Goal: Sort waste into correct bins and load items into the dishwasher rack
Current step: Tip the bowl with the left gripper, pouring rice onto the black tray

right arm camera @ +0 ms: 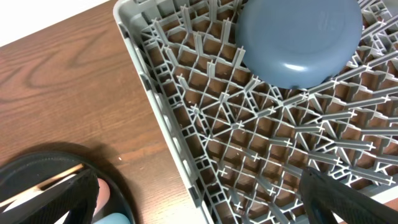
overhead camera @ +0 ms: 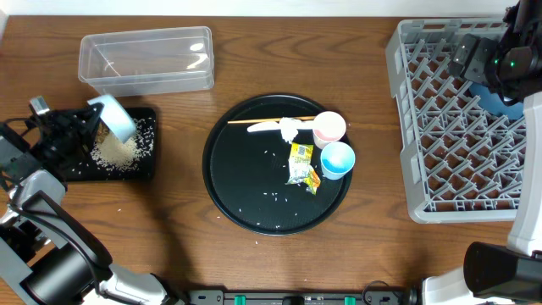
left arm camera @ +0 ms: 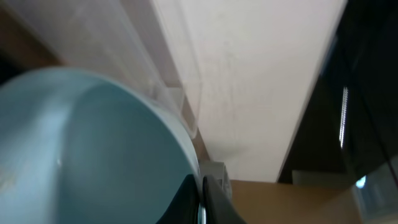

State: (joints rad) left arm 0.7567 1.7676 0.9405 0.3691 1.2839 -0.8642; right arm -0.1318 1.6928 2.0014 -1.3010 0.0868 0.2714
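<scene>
Centrally | round tray (overhead camera: 241,182) | pink cup (overhead camera: 329,128) beside light-blue cup (overhead camera: 336,160) | wrapper (overhead camera: 301,165), tissue (overhead camera: 289,129)

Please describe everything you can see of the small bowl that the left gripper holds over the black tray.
The small bowl is smooth and glossy, pale blue and white, perhaps plastic or ceramic. The left gripper is shut on its rim. It is tilted steeply over the shallow black tray, above a heap of white rice lying there. Whether it touches the rice cannot be told. The surface seen by the wrist camera looks clean.
</scene>
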